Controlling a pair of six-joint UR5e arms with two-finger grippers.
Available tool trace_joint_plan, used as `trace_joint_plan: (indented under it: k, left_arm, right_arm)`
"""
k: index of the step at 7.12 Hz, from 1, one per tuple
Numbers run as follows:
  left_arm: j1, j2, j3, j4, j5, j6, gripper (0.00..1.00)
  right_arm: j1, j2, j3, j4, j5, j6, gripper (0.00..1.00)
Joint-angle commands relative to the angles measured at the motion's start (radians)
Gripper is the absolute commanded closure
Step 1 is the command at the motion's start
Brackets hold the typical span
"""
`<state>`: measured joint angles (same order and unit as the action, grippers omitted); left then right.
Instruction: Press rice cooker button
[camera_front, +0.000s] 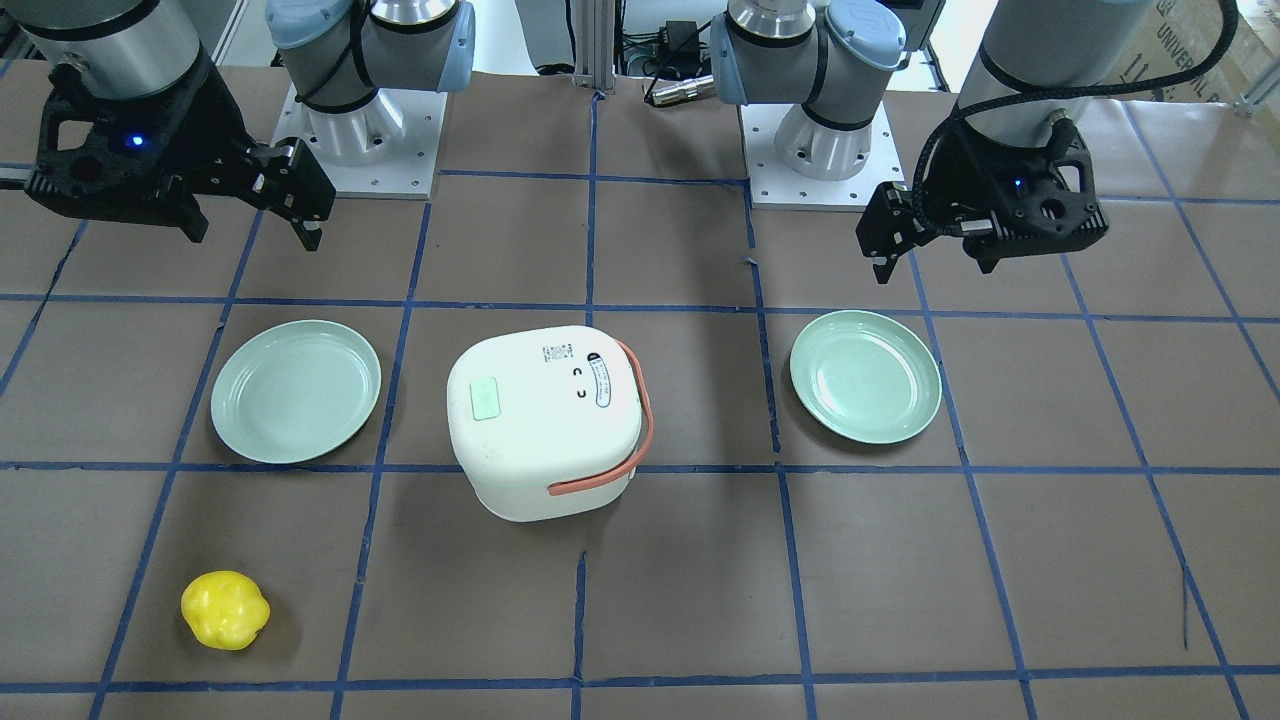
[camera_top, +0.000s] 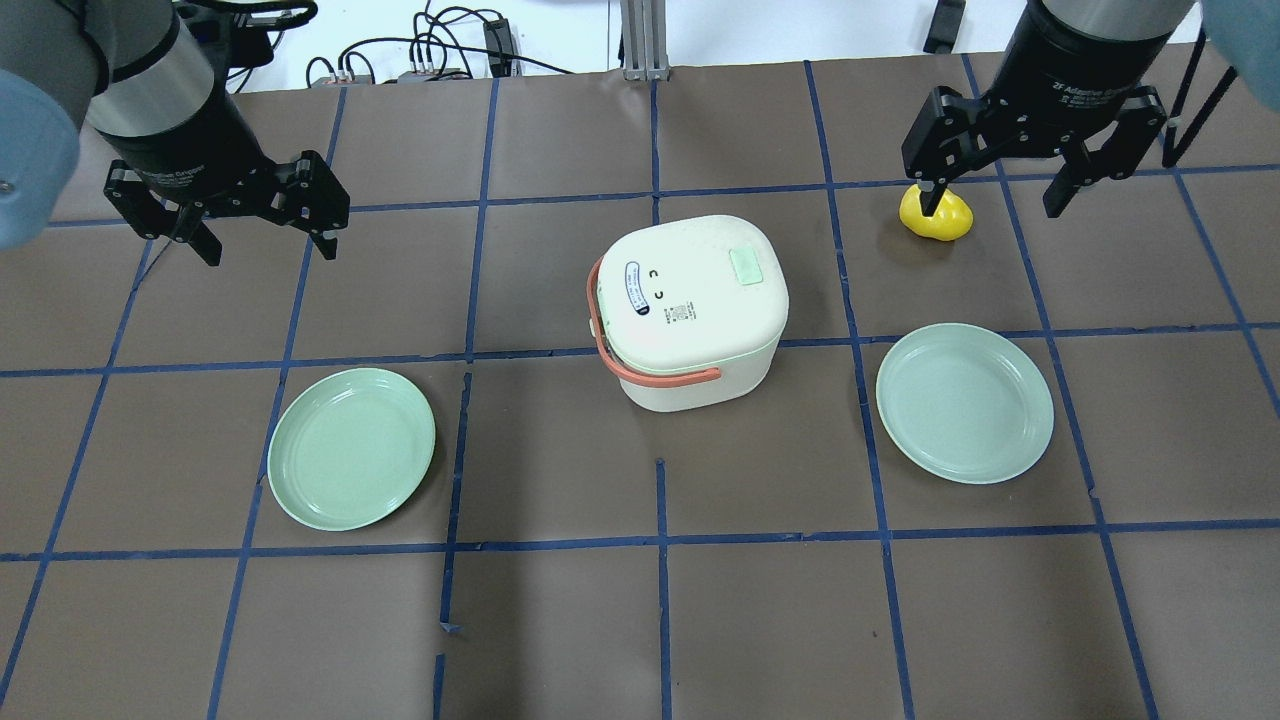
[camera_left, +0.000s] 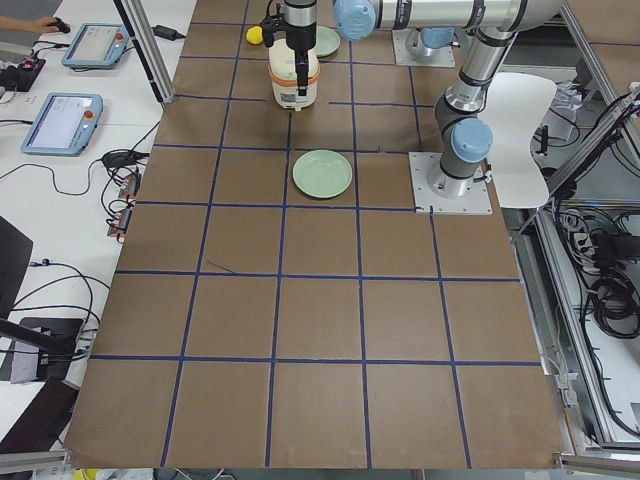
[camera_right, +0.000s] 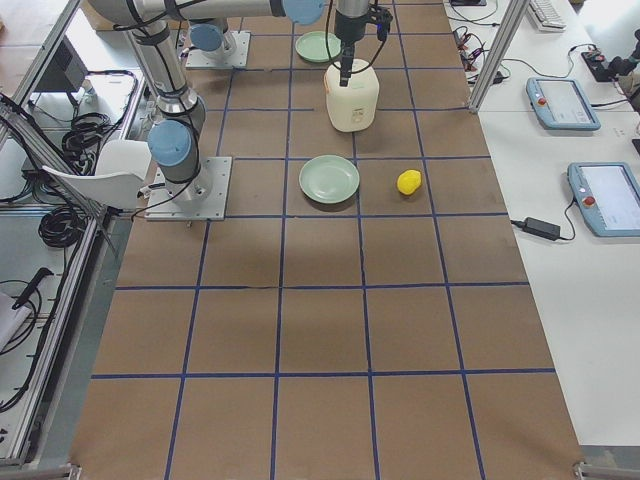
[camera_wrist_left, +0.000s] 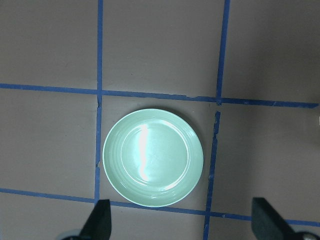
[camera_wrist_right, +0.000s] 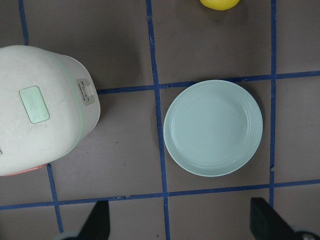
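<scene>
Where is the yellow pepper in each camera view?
Front-facing: yellow pepper lower left.
Overhead: upper right.
Exterior left: top edge.
Exterior right: upper middle.
Left wrist: not in it.
Right wrist: top edge.
Landmark: the rice cooker, clear in all but left wrist.

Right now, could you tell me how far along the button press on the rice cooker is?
Nothing looks done yet: the rice cooker sits shut and untouched. Nothing is in hand: the left gripper and the right gripper both hang open, well apart from it. The approach and the press are left.
</scene>
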<state>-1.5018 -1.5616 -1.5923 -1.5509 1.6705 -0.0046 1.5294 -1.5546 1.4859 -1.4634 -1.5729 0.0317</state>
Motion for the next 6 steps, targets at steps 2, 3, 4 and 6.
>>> trace_joint_plan:
  k: [2, 3, 4, 6]
  left_arm:
    - [0.0, 0.0, 0.0, 0.0, 0.0, 0.0, 0.0]
    - [0.0, 0.0, 0.0, 0.0, 0.0, 0.0, 0.0]
    - [0.0, 0.0, 0.0, 0.0, -0.001, 0.0, 0.0]
    - [0.0, 0.0, 0.0, 0.0, 0.0, 0.0, 0.0]
  right_arm:
    - [0.001, 0.002, 0.004, -0.026, 0.007, -0.007, 0.0]
    - [0.001, 0.002, 0.005, -0.023, 0.013, -0.007, 0.0]
    - [0.001, -0.002, 0.005, -0.008, 0.013, -0.007, 0.0]
    - [0.03, 0.001, -0.007, -0.023, 0.013, 0.01, 0.0]
